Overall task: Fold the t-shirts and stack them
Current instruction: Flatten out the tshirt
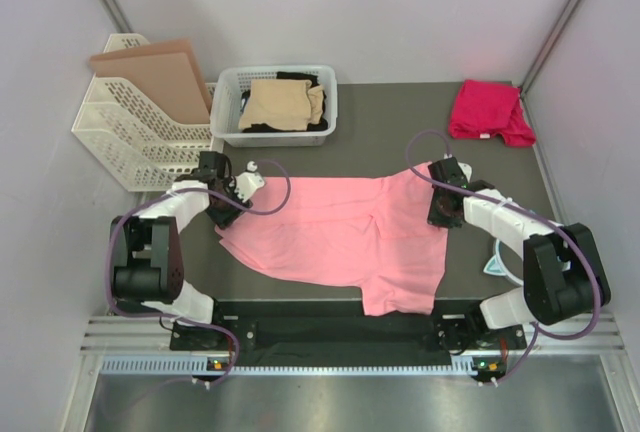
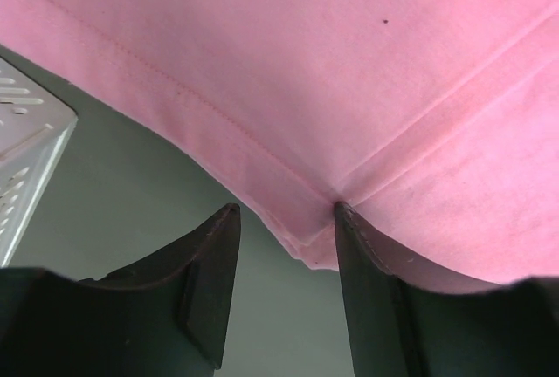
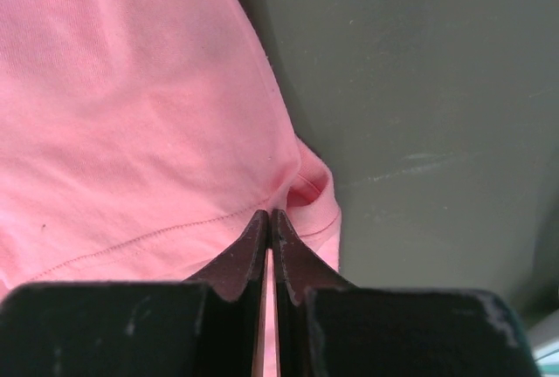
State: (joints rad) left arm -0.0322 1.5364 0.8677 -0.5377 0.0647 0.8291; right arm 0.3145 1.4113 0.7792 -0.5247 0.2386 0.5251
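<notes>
The salmon pink t-shirt (image 1: pixel 340 227) lies spread out on the dark table between my arms. My left gripper (image 1: pixel 222 207) is open at its left edge. In the left wrist view the shirt's hem corner (image 2: pixel 301 229) sits between the spread jaws (image 2: pixel 284 211), with the right finger touching the cloth. My right gripper (image 1: pixel 440 214) is shut on the shirt's right edge. In the right wrist view (image 3: pixel 269 213) pink cloth (image 3: pixel 131 115) is pinched between the closed jaws. A magenta-red t-shirt (image 1: pixel 490 110) lies bunched at the far right. Tan (image 1: pixel 283 104) and black (image 1: pixel 300 79) shirts lie in a basket.
The white basket (image 1: pixel 228 102) stands at the back centre-left. A white file rack (image 1: pixel 130 137) holding a brown board (image 1: pixel 160 72) stands at the left; its corner shows in the left wrist view (image 2: pixel 22 159). A teal headband (image 1: pixel 493 264) lies by the right arm.
</notes>
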